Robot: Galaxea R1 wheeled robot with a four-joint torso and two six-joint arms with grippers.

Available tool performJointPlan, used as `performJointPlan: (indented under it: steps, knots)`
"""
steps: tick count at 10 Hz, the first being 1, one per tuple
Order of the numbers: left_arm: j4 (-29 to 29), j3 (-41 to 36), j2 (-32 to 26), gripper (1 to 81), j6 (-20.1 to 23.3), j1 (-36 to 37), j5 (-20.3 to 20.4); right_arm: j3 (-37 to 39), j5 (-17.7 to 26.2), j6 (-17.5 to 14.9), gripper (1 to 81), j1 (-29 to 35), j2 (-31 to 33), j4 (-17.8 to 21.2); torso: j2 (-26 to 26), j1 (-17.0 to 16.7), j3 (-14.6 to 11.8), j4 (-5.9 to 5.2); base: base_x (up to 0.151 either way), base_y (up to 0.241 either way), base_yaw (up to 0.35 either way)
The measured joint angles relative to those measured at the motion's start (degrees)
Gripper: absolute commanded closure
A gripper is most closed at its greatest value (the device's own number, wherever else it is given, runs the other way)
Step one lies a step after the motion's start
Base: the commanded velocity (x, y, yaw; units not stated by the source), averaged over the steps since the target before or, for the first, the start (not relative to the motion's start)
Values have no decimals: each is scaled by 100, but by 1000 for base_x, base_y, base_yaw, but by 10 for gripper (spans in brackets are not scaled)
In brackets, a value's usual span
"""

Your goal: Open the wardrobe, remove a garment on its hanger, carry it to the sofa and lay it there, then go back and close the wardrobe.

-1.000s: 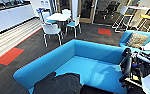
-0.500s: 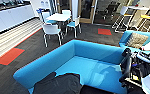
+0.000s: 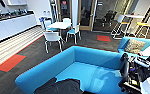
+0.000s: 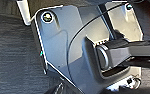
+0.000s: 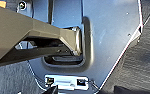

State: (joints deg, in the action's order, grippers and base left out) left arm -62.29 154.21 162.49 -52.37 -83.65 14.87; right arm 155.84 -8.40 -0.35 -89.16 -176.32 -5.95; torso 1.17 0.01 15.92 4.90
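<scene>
Head view: garment (image 3: 63, 87) on sofa (image 3: 96, 58) seat edge

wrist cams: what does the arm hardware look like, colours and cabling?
Left wrist view: a blue-grey base plate with round corner fittings, a thin black cable arcing across it and a dark jointed bar. Right wrist view: a similar plate, an olive-grey bar and a white connector block.

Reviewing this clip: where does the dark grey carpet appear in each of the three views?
Head view: dark grey carpet between the white table and the blue sofa.
Left wrist view: ribbed carpet beside the robot's dark plate.
Right wrist view: ribbed carpet beside the plate's edge.
Shared landmark: the carpet itself.
</scene>
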Motion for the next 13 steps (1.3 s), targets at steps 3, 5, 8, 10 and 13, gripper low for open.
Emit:
performJointPlan:
  steps: [3,5,8,10,13]
  knots:
    - [-49,6,505,10,-2,-116,-71,2,11,0,10,-66,-2,0,9,-10,-555,0,0,0,0]
    - [-49,41,625,10,-20,-201,-254,2,61,0,10,-78,-2,0,11,-8,-627,0,0,0,0]
    - [-40,63,766,10,-110,-216,-383,2,83,-6,10,-85,-5,0,13,-8,-625,0,0,0,0]
    - [-40,72,866,10,-135,-215,-580,9,232,-5,10,-85,-17,5,13,-8,-625,0,0,0,0]
    - [-40,76,846,10,-135,-212,-595,9,352,-6,10,-83,-17,2,13,-8,-625,0,-22,0,0]
